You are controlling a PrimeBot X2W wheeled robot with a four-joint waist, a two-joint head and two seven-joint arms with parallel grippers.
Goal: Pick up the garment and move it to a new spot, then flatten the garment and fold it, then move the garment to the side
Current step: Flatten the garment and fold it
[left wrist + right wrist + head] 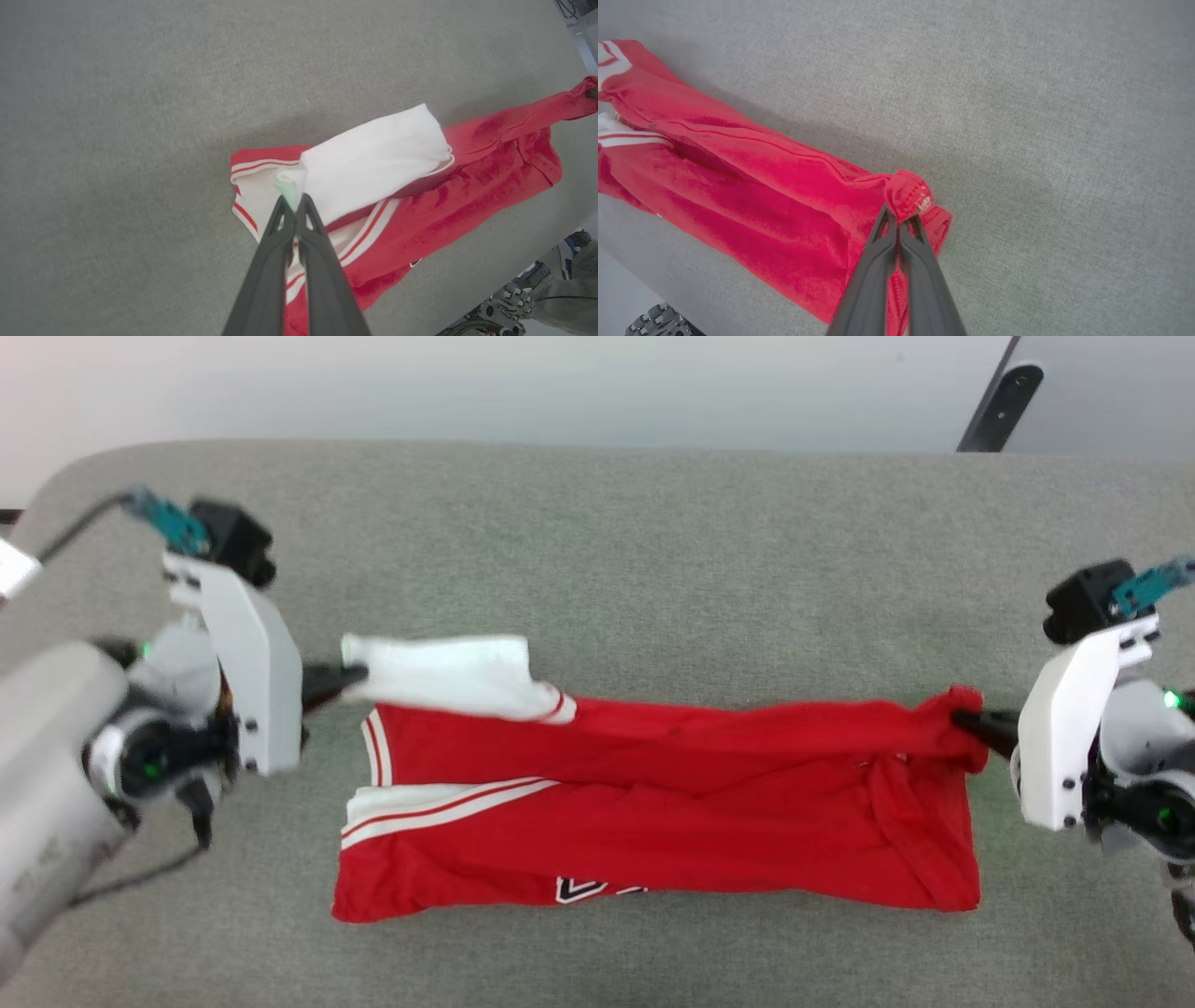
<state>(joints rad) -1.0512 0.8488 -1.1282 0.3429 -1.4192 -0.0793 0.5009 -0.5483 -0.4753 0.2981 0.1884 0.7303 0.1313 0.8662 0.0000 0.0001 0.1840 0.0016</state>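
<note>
Grey cloth-covered table (653, 523) holds the garment (700, 803), lying half-folded lengthwise at its middle. The left gripper (347, 678) is clamped on the white sleeve (448, 674) and the right gripper (963, 718) on the red end. I'd say the folding is midway, and setting it aside remains.

Robotics lab or test room, by look: grey cloth-covered worktable (653, 523) with rounded corner, bare pale backdrop (467, 383) beyond, black sensor-like device (1013, 387) on slanted arm far right, metal frame leg (584, 42) beside table.
</note>
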